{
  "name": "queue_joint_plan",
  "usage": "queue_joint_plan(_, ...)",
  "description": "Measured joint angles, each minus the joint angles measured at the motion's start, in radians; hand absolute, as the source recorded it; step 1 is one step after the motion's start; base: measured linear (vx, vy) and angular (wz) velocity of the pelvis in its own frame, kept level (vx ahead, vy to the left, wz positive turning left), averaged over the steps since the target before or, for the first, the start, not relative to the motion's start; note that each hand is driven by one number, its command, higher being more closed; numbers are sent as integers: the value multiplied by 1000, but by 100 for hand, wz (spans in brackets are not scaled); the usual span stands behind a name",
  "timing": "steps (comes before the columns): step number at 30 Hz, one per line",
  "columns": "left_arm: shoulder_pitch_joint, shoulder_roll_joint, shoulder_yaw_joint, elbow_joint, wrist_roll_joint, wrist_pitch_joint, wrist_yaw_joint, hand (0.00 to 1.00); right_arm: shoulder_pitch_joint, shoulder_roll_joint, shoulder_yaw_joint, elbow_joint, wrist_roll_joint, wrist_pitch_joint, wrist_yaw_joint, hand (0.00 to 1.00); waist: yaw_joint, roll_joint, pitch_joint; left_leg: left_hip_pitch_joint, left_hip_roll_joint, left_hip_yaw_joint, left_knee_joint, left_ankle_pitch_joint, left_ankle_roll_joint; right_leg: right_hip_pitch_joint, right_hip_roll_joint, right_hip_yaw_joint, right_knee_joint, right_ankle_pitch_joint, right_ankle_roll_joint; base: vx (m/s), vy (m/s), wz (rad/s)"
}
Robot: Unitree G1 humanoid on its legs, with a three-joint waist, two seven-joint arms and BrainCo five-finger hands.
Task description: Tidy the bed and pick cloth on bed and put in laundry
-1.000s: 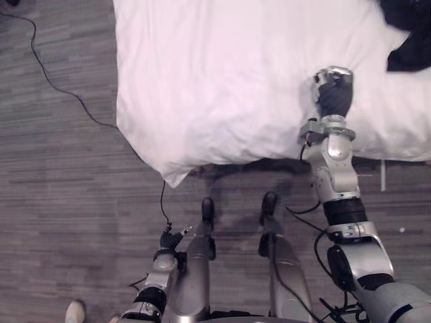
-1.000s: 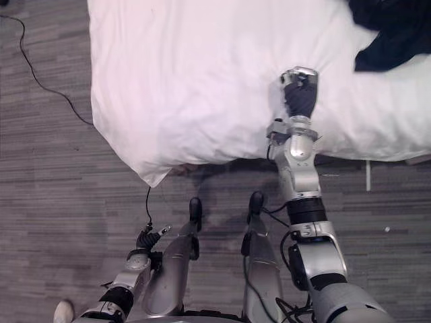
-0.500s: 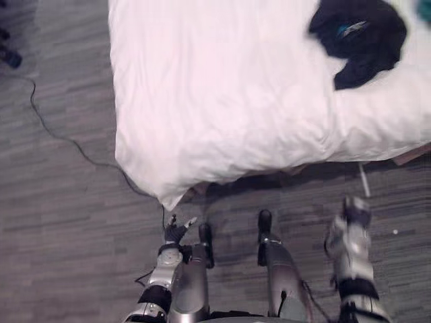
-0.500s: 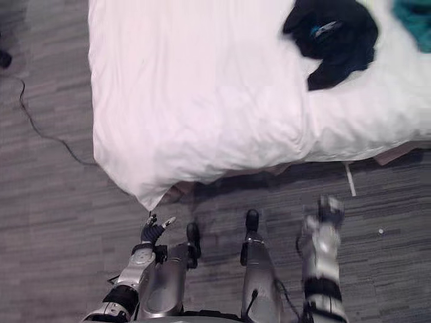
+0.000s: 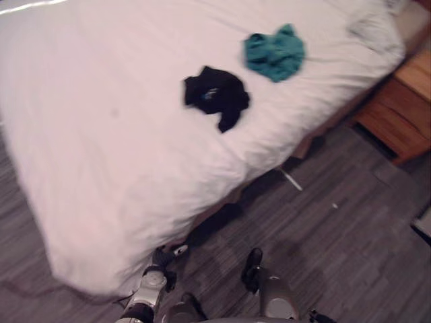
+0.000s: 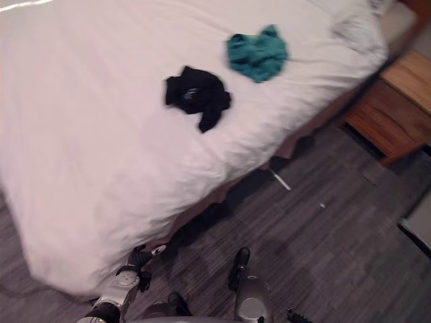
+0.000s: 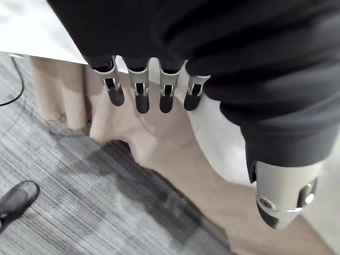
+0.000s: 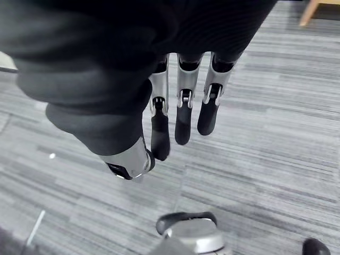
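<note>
The right hand had come off the bed and hung over the floor, fingers slack and empty, like the left hand. The view had swung: black cloth and teal cloth lay well beyond the fingers, unpicked.

The left hand wears a dark ribbed cover over its back – from it run silver fingers with rounded black tips, and a pale grey thumb with small round fittings. The right hand looks alike.
</note>
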Motion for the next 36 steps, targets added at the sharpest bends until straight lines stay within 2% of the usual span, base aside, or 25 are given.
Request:
queue_joint_plan(3,-15,-31,-5,24,44,-3,-25,0,-2,-8,4,-7,-36,-3,4,0,-12,30,-13,96,12,117,-32,42,-54,-6,76,94,15,-36,-14,206,-117,-136)
queue_joint_plan(4,-13,-46,-5,24,60,-5,-38,0,-2,-12,34,-9,-52,-7,11,0,-10,21,-18,102,37,138,70,44,-58,-5,99,154,21,-49,-12,174,-104,-161)
queue_joint_plan(5,-3,-53,-3,27,66,-5,-39,0,-2,-17,88,-10,-67,-10,20,0,1,9,-27,44,120,105,337,60,-34,6,131,234,1,-52,-19,236,-135,-193)
queue_joint_plan(6,9,-58,-3,27,69,-6,-39,0,-7,-27,124,-9,-69,-13,20,0,3,12,-27,-27,182,5,552,127,62,29,163,287,-29,-55,-35,198,-73,-171)
queue_joint_plan(7,18,-63,-1,27,69,-6,-38,0,-12,-30,149,-10,-69,-14,20,0,3,15,-26,-85,201,-84,669,117,109,43,182,321,-45,-51,-43,199,-11,-172)
queue_joint_plan(8,34,-75,6,28,71,-6,-36,0,-31,-43,181,-10,-69,-17,19,0,8,17,-17,-187,188,-261,831,47,120,65,218,390,-62,-48,-51,164,95,-217)
queue_joint_plan(9,44,-82,4,33,71,-6,-35,0,-45,-50,196,-5,-79,-18,18,0,35,30,-5,-259,119,-438,893,-23,93,100,258,483,-68,-53,-58,155,129,-225)
queue_joint_plan(11,61,-85,4,30,67,-8,-31,0,-45,-55,213,-1,-102,-19,19,0,64,23,0,-316,39,-577,833,-58,82,139,283,578,-79,-53,-57,164,176,-197)
queue_joint_plan(12,65,-81,5,14,59,-24,-22,0,-46,-53,220,-3,-112,-19,19,0,68,5,8,-360,3,-634,708,-63,91,159,285,634,-100,-54,-46,166,191,-162)
queue_joint_plan(13,64,-82,5,13,57,-28,-14,0,-46,-53,220,-5,-114,-19,19,0,72,6,6,-367,-6,-644,641,-62,91,167,282,649,-109,-54,-44,173,216,-152)
queue_joint_plan(14,65,-87,5,11,47,-34,-9,0,-41,-56,220,-12,-126,-20,19,0,82,16,-4,-366,-21,-658,473,-54,82,177,278,675,-134,-48,-15,191,255,-160)
queue_joint_plan(15,69,-99,5,15,33,-37,-6,0,-32,-73,224,-16,-138,-19,20,0,93,47,-17,-361,-21,-668,285,18,77,188,289,708,-158,-34,23,210,276,-153)
queue_joint_plan(18,58,-97,6,32,26,-45,1,0,-2,-61,239,-19,-146,-19,19,0,85,0,-40,-324,-82,-619,194,33,105,195,222,742,-212,-10,74,279,267,-36)
queue_joint_plan(20,61,-100,3,41,26,-45,5,0,11,-52,239,-10,-146,-18,19,0,85,-11,-41,-300,-139,-613,180,11,141,198,171,736,-180,-65,103,245,243,32)
queue_joint_plan(22,65,-99,-1,44,26,-43,-4,0,22,-38,238,-10,-147,-20,20,0,83,-28,-36,-251,-176,-615,176,-44,178,194,128,728,-28,-163,146,260,227,32)
queue_joint_plan(23,64,-101,-33,46,24,-43,-20,0,18,-38,240,-16,-148,-20,20,0,84,-36,-32,-204,-196,-622,169,-67,190,126,119,746,198,-205,199,233,153,30)
queue_joint_plan(24,67,-102,-55,47,26,-42,-23,0,18,-36,241,-30,-148,-20,20,0,80,-40,-30,-181,-210,-640,160,-73,195,77,116,749,331,-195,213,253,131,31)
queue_joint_plan(25,67,-92,-75,46,29,-41,-23,0,21,-22,241,-51,-148,-20,19,0,67,-61,-24,-139,-226,-670,138,-78,207,-3,110,744,532,-141,230,226,87,42)
queue_joint_plan(27,67,-73,-73,48,30,-34,-23,0,21,-6,245,-59,-147,-20,19,0,54,-85,-23,-85,-213,-687,115,-79,212,-77,121,727,648,-195,185,380,-50,44)
queue_joint_plan(28,68,-75,-68,50,30,-30,-21,0,25,-6,258,-60,-146,-20,19,0,57,-88,-21,-46,-198,-699,93,-82,200,-100,132,692,606,-234,154,517,-169,31)
queue_joint_plan(30,68,-87,-28,63,30,-21,-15,0,5,-27,260,-60,-146,-20,18,0,45,-56,-10,14,-159,-703,22,-88,190,-144,152,639,372,-225,118,483,-189,19)
queue_joint_plan(32,68,-90,-18,66,40,-20,-13,0,-23,-45,259,-61,-146,-20,16,0,30,-17,13,56,-119,-704,-32,-103,165,-170,155,615,97,-121,103,479,-214,13)
queue_joint_plan(33,68,-90,-2,70,49,-19,-12,0,-29,-51,256,-61,-146,-19,13,0,21,-8,19,94,-95,-704,-68,-115,146,-161,139,566,1,44,121,535,-253,9)
queue_joint_plan(34,65,-95,4,83,61,-20,-12,0,-41,-52,246,-58,-146,-19,11,0,24,20,26,102,-80,-699,-72,-112,134,-166,155,542,27,41,89,548,-235,11)
queue_joint_plan(36,49,-82,10,108,81,-20,-12,0,-56,-41,199,-56,-146,-18,-5,0,20,37,32,129,-58,-677,-41,-18,46,-177,155,510,192,-80,38,581,-253,16)
